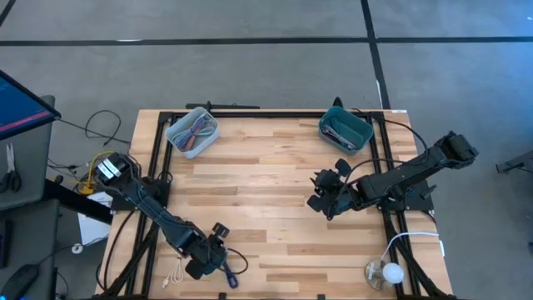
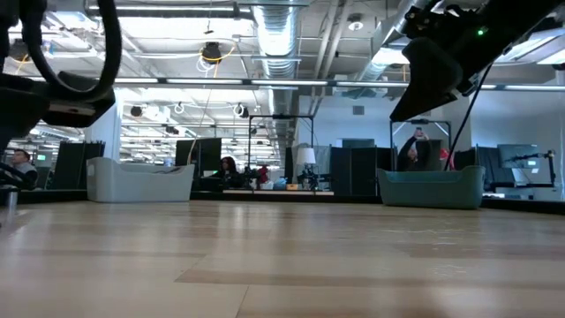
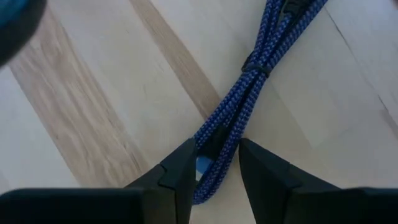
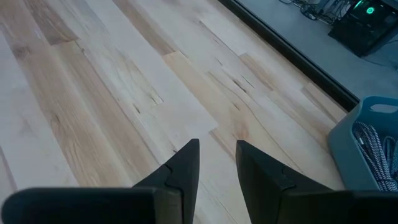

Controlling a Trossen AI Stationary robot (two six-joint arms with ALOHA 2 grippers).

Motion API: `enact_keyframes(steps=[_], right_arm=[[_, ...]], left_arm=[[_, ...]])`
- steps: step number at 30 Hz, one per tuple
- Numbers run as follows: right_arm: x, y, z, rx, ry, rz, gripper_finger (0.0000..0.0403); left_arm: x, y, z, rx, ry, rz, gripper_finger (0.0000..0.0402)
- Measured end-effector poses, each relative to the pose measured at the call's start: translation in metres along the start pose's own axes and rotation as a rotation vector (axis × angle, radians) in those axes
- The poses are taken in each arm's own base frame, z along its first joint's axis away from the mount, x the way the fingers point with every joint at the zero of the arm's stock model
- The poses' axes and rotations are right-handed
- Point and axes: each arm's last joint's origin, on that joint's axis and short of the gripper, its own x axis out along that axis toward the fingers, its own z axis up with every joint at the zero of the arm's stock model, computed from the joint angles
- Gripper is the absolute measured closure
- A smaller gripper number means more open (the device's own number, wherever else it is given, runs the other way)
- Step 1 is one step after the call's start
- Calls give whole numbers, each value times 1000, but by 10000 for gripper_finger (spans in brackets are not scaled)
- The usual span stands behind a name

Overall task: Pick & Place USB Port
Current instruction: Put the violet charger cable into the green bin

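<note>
At about 7 o'clock on the table (image 1: 275,167), close to its near edge, the left gripper (image 1: 218,250) sits low over a bundled blue cable (image 3: 249,81). From the wrist camera its 2 fingers (image 3: 180,174) stand parted with the braided bundle running between them; whether they press on it I cannot tell, and the cable lies flat on the wood. So the pick looks barely begun or just let go: nothing is lifted.

Both bins remain at the far edge, the grey bin (image 1: 192,132) near 11 o'clock and the teal bin (image 1: 345,130) near 1 o'clock, each with cables in it already. Judging from this, carrying the blue cable to a bin is still to do; which bin, the pictures do not say.

The cable is dark blue braid, folded into several strands and cinched by a dark tie midway. A light blue patch shows beside it, between the fingers.

Near 3 o'clock the right gripper (image 1: 321,200) hangs over bare wood, fingers slightly apart, holding nothing.
</note>
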Motion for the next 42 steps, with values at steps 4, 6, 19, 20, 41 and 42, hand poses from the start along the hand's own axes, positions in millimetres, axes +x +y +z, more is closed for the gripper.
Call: enact_keyframes(steps=[4,6,19,20,41,42], right_arm=[[0,0,0,0,0,0,305],[0,0,0,0,4,5,305],[0,1,0,0,15,18,305],[0,1,0,0,15,18,305],[-13,29,42,5,-136,435,305],[-14,30,44,0,-148,450,305]], left_arm=[[9,1,-6,-3,12,21,280],[15,2,-11,-9,14,12,280],[7,9,-17,-33,-31,32,363],[5,10,-17,-35,-34,33,372],[-35,102,-19,-253,-129,432,372],[-37,106,-20,-262,-132,446,372]])
